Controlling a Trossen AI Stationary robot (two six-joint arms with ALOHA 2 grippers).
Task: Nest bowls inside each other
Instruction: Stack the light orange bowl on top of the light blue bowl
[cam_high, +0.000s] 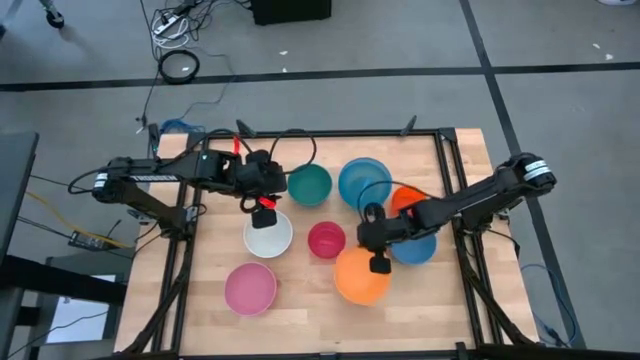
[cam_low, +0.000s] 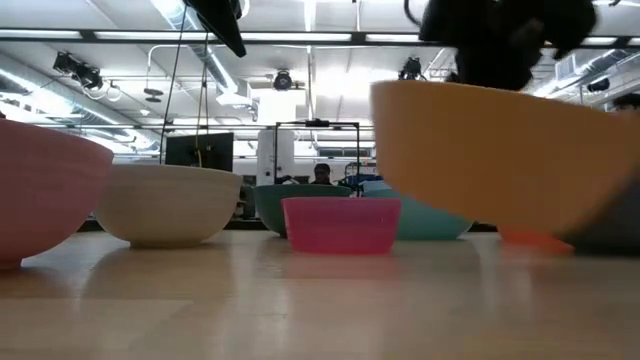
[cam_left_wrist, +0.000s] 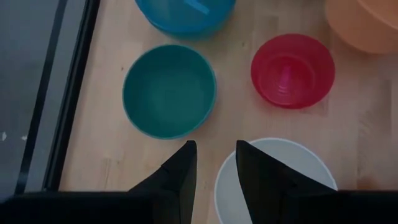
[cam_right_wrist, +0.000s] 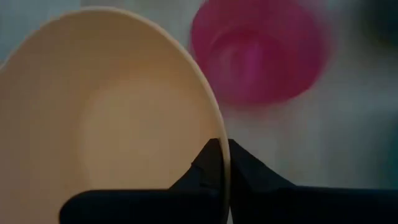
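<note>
My right gripper is shut on an orange bowl near the table's front right; the low view shows this bowl raised and tilted. My left gripper hangs open above the far rim of the white bowl and touches nothing. In the left wrist view its fingers stand over that rim. Resting on their bases are the teal bowl, light blue bowl, red bowl, pink bowl, blue bowl and a second orange bowl. My right gripper pinches the orange bowl's rim on the bowl's far side, one finger inside the bowl and one outside. The fingers slant down from the table's right. The bowl hangs tilted and looks lifted clear of the table.
Black frame rails run along the table's left and right edges. Free wood lies along the near edge. The red bowl sits just left of the held bowl. A person shows in the room behind.
</note>
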